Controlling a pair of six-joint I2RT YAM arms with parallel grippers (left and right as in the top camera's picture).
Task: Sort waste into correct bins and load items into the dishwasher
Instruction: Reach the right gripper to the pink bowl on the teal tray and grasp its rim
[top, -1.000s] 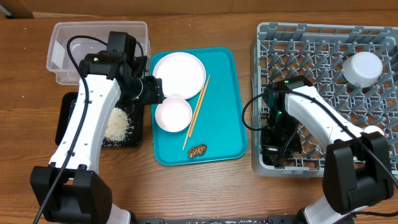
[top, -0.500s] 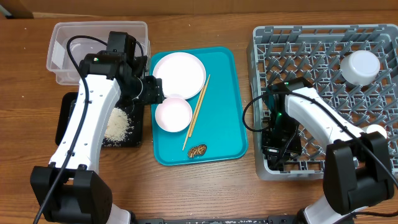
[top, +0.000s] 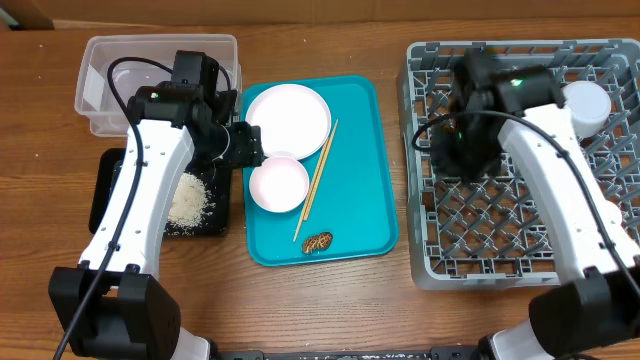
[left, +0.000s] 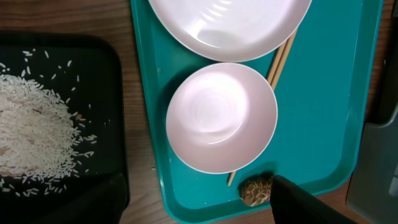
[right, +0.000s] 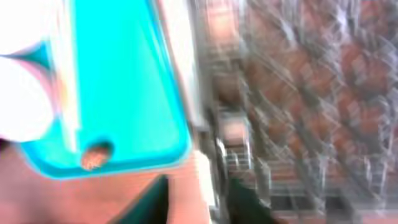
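Left wrist view, contents:
- Left gripper (left: 198, 186): jaws spread wide, with two dark fingers (left: 305, 202) at the lower edge.
- Small bowl (left: 221, 118): pinkish-white and upright, just ahead of the gap between the fingers, on the teal tray (left: 336, 112).
- Wide plate (left: 230, 25): white, farther ahead beyond the bowl, partly cut off.
- Chopsticks (left: 283, 56): a pair slanting past the plate's edge and passing behind the bowl's rim.
- Brown food lump (left: 256, 190): on the teal tray, just beside one fingertip.
- Black tray (left: 118, 93): outside the other finger, holding loose white rice (left: 31, 130).
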